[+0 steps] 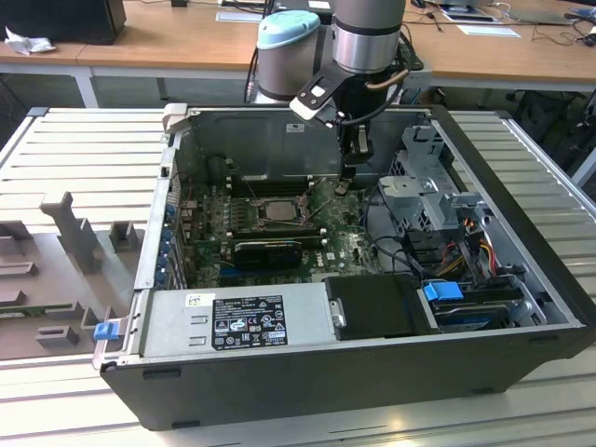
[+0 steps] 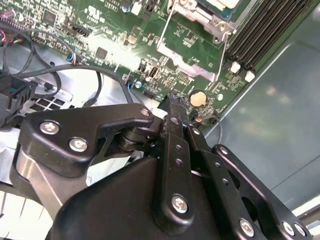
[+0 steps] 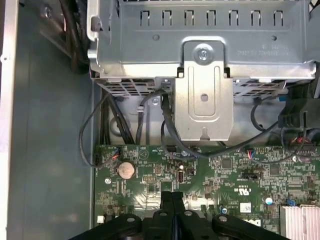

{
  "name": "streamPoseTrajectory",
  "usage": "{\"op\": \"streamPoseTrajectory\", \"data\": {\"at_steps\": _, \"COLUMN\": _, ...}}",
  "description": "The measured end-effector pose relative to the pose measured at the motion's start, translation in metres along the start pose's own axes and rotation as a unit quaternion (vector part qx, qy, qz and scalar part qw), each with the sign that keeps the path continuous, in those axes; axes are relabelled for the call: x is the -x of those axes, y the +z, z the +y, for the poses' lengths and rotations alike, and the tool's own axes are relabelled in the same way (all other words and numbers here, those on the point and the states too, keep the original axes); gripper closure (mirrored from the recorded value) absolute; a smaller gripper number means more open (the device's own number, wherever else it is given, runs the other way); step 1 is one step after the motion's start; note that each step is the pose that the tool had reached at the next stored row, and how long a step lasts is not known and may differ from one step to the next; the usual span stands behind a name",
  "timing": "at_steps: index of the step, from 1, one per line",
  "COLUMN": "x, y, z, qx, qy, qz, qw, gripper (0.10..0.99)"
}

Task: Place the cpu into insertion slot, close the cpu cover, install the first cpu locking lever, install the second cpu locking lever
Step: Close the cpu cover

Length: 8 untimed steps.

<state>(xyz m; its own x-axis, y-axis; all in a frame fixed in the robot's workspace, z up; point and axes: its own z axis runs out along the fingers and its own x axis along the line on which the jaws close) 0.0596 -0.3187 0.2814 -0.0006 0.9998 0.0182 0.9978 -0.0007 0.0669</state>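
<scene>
Wooden desks [image 1: 140,42] stood behind a ribbed grey table [image 1: 74,149] that held an open computer case [image 1: 279,391]. In the exterior view we saw the cpu [image 1: 277,210], a pale square, lying in the insertion slot [image 1: 246,214]. The gripper [image 1: 343,186] hung near it, on the exterior view's right. In the second wrist view its fingers [image 2: 175,112] were pressed together with nothing between them. In the first wrist view they were over the green board [image 3: 150,170].

Soft, even overhead room light fills the exterior view, and the inside of the computer case [image 1: 372,382] lies in shade. In the second wrist view, white glare washes out part of the circuit board [image 2: 125,57] and pale reflections smear the grey case wall. The black gripper [image 2: 175,102] is dark apart from its bright screw heads. In the first wrist view, the metal bracket [image 3: 202,100] gleams.
</scene>
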Motion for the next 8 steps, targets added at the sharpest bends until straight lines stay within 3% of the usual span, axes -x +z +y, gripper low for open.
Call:
{"op": "streamPoseTrajectory", "data": {"at_steps": 3, "x": 0.0000, "y": 0.0008, "z": 0.0057, "qx": -0.0002, "qy": 0.000, "qz": 0.0000, "qw": 1.0000, "gripper": 0.980}}
{"op": "streamPoseTrajectory", "data": {"at_steps": 8, "x": 0.0002, "y": 0.0135, "z": 0.0048, "qx": -0.0002, "qy": 0.000, "qz": 0.0000, "qw": 1.0000, "gripper": 0.980}}
